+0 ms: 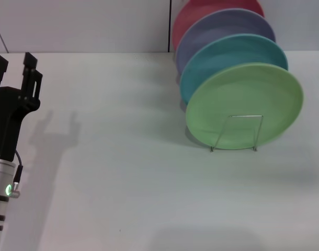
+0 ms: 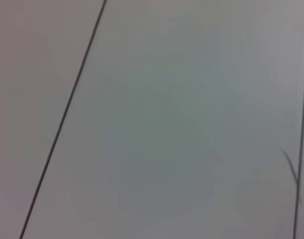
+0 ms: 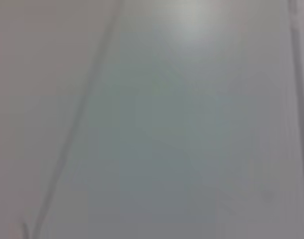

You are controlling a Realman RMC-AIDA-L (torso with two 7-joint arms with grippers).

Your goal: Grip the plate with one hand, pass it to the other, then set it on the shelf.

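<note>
Head view: the light green plate [image 1: 244, 104] stands on edge, tilted back, at the near end of a row of plates on the right side of the pale surface [image 1: 123, 172]. Its lower rim sits in the wire dish rack [image 1: 238, 133], whose nearest upright rectangular loop crosses the plate's lower face. Directly behind it and overlapping it is a turquoise-blue plate [image 1: 227, 52], then a lavender plate [image 1: 217, 26], then a red plate [image 1: 196, 10] at the far end, partly cut off by the frame edge. All four lean the same way.

The left gripper [image 1: 15, 65] is at the far left of the scene, well apart from the plates, pointing away from the robot. Its two black fingers [image 1: 30, 70] are spread with a clear gap between them and hold nothing. A small green light [image 1: 9, 190] glows on the silver arm section below the gripper body. The gripper's shadow falls on the surface just to its right.

The right gripper does not appear in the head view.

Left wrist view: only a flat pale panel [image 2: 182, 124] crossed by thin dark seams. Right wrist view: a similar pale blurred panel with faint seams; nothing else can be made out in either.
</note>
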